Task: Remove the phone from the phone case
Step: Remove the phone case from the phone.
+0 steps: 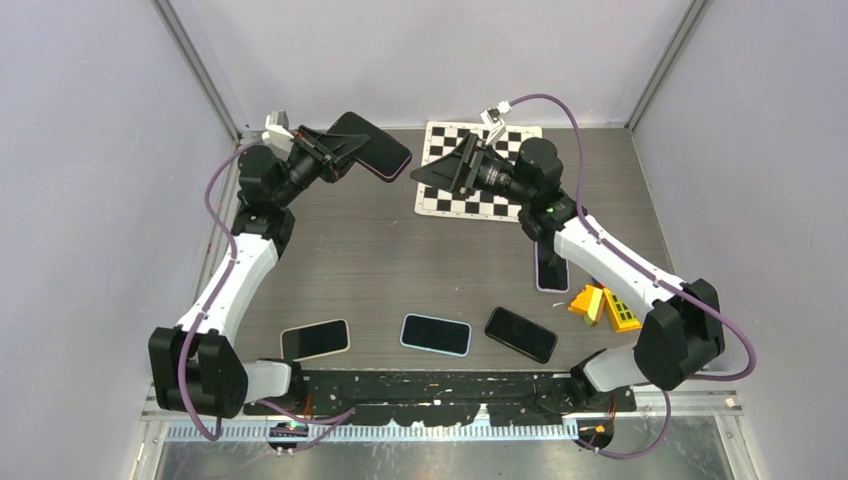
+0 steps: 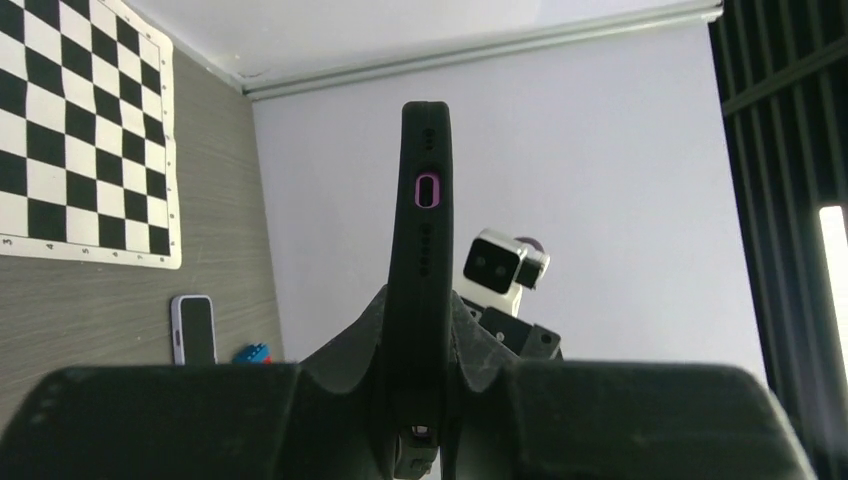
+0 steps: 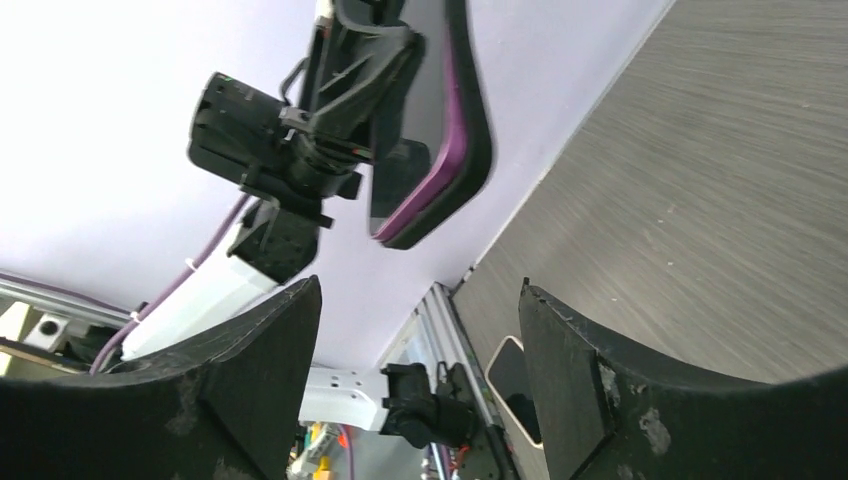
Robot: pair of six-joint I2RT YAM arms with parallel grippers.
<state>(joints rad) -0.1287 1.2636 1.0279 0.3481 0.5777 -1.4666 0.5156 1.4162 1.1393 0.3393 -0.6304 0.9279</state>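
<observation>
My left gripper (image 1: 338, 148) is shut on a phone in a black case (image 1: 372, 146) with a purple inner rim, held in the air at the back left. In the left wrist view the cased phone (image 2: 422, 240) stands edge-on between the jaws, its purple-ringed port facing the camera. My right gripper (image 1: 432, 170) is open and empty, pointing left at the phone from a short gap away. In the right wrist view the phone (image 3: 440, 130) hangs beyond the spread fingers (image 3: 560, 370), not touching them.
A checkerboard sheet (image 1: 478, 170) lies at the back under the right wrist. Three phones lie along the front edge: a cream-cased one (image 1: 315, 339), a pale blue one (image 1: 436, 334), a black one (image 1: 521, 334). Another phone (image 1: 550, 271) and coloured bricks (image 1: 603, 305) lie right.
</observation>
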